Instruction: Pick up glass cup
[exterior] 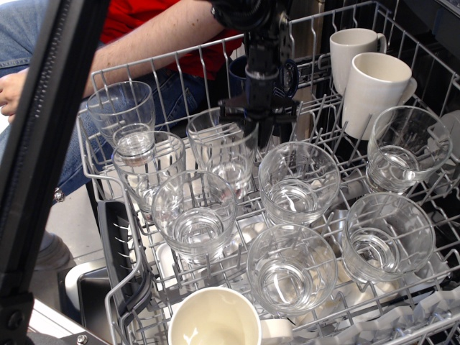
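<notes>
gripper clamped on the rim of a glass cup in a wire dish rack

from the left: a black frame bar (43, 144) crosses the near corner, and behind the rack (97, 169) sits a person in a red shirt (154, 21) and jeans. clear tumblers stand upright in rows across the rack, with a white mug (214, 320) at the front edge. the glass cup (224, 147) stands in the back row, centre-left, tilted slightly left, its base among the neighbouring tumblers. the black gripper (257, 121) comes down from above with its jaws closed on the cup's right rim. a dark navy mug (248, 72) sits just behind the gripper. two white mugs (374, 83) stand at the back right.
</notes>
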`<state>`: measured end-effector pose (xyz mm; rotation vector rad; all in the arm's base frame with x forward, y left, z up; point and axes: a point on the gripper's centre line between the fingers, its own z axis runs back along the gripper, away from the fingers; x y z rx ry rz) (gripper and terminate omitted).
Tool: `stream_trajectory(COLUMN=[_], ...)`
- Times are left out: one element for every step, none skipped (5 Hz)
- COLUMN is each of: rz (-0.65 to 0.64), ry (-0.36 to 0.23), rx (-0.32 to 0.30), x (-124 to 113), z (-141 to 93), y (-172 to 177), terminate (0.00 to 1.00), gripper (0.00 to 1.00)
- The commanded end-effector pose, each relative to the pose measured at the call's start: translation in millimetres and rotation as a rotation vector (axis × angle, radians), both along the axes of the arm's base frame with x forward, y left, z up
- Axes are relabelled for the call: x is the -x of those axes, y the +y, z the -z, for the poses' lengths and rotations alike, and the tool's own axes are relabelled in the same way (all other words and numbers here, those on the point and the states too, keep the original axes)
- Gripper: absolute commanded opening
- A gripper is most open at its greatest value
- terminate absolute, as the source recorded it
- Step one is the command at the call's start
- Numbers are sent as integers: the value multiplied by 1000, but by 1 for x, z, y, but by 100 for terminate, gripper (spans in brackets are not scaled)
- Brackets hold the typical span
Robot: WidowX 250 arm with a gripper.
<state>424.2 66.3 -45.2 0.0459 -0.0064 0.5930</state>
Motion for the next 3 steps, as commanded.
stream_trajectory(rz=[138, 171, 241], ry=[-270, -261, -171], rx=[-71, -91, -138], x=[-15, -17, -20], z=[-112, -130, -144], y=[1, 2, 3], terminate=[0, 0, 100], gripper=[0, 0, 0])
